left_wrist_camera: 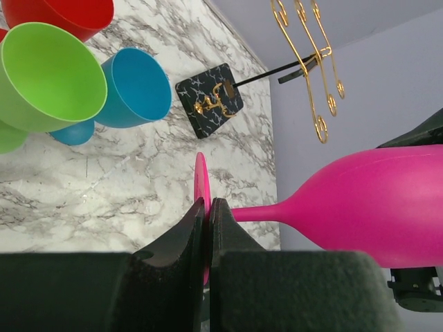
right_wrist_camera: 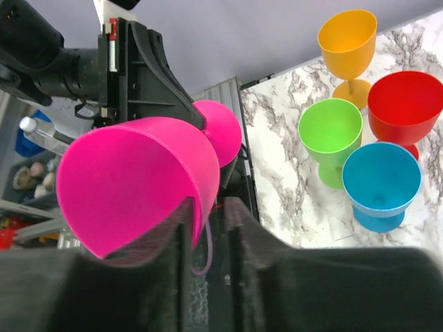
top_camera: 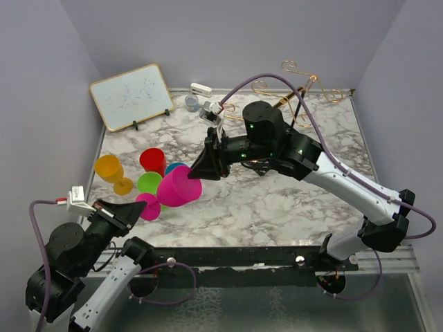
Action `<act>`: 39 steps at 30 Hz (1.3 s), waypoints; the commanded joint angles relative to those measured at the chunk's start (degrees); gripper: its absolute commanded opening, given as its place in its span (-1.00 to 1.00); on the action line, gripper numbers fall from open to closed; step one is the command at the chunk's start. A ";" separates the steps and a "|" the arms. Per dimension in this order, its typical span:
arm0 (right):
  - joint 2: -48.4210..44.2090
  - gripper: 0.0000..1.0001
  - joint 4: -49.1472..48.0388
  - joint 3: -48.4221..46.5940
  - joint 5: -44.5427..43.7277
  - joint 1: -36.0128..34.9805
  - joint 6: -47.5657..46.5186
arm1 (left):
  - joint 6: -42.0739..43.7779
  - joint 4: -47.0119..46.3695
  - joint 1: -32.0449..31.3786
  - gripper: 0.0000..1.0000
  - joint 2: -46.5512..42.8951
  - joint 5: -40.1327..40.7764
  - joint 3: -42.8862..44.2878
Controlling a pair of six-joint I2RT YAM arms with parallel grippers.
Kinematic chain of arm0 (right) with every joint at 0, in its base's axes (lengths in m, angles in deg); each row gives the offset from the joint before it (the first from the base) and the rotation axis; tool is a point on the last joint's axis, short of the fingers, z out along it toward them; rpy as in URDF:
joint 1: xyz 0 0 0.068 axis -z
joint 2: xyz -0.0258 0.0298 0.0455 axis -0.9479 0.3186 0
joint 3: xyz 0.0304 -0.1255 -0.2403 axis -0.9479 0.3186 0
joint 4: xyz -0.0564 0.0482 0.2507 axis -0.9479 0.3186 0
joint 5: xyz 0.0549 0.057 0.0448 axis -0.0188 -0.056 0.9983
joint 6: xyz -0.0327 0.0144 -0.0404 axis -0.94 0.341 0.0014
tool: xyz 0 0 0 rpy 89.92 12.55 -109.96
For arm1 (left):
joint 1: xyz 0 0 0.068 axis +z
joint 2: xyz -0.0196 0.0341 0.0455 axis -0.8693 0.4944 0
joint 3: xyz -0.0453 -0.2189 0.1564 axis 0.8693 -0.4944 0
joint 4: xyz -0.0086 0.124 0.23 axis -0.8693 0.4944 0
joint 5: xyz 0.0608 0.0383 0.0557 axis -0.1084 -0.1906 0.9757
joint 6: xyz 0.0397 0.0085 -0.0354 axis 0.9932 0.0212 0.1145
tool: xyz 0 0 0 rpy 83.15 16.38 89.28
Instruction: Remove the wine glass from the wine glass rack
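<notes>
Top view: the pink wine glass point(top_camera: 176, 188) lies sideways in the air over the near left of the counter point(top_camera: 277, 200), well apart from the wine glass rack point(top_camera: 297, 83) at the back right. The left hand point(top_camera: 140, 207) is at its foot, the right hand point(top_camera: 199, 171) at its rim.

Left wrist view: that hand is clamped tight on the thin pink foot disc.

Right wrist view: the fingers point(right_wrist_camera: 242, 228) stand apart, straddling the bowl's rim, with a gap beside the wall. The green glass point(right_wrist_camera: 331, 131), blue glass point(right_wrist_camera: 381, 180), red glass point(right_wrist_camera: 405, 104) and orange glass point(right_wrist_camera: 348, 41) stand together on the counter.
</notes>
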 commanded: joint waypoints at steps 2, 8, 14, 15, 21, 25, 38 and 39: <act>1.53 -0.73 -0.52 -0.25 1.24 -2.00 -1.11 | 0.84 -2.27 0.48 -1.00 0.94 -1.27 -0.33; 2.45 -0.98 1.11 -0.74 -0.53 -3.32 -1.62 | 0.82 -1.90 0.48 -1.00 1.10 -1.05 -0.48; 0.97 -0.98 1.47 0.01 -3.93 -3.53 -1.54 | 1.34 1.50 0.48 -0.33 2.47 0.72 0.37; 0.68 -0.98 1.64 0.02 -4.69 -3.54 -1.57 | 1.45 2.50 0.48 -0.20 2.82 1.43 0.69; -0.81 -0.98 5.56 -0.83 -11.75 -3.61 -3.65 | 1.44 10.75 0.48 0.05 4.55 8.56 4.42; -0.71 -0.98 9.11 -1.20 -18.89 -3.57 -5.62 | 1.37 17.18 0.47 0.05 5.67 15.13 8.51; 8.72 -0.98 17.78 -3.62 -25.20 -6.07 -9.31 | 3.27 16.09 0.48 0.05 7.09 15.29 7.80; 9.43 -0.98 18.03 -3.66 -25.98 -6.22 -9.38 | 3.17 15.64 0.48 0.05 6.77 14.93 7.31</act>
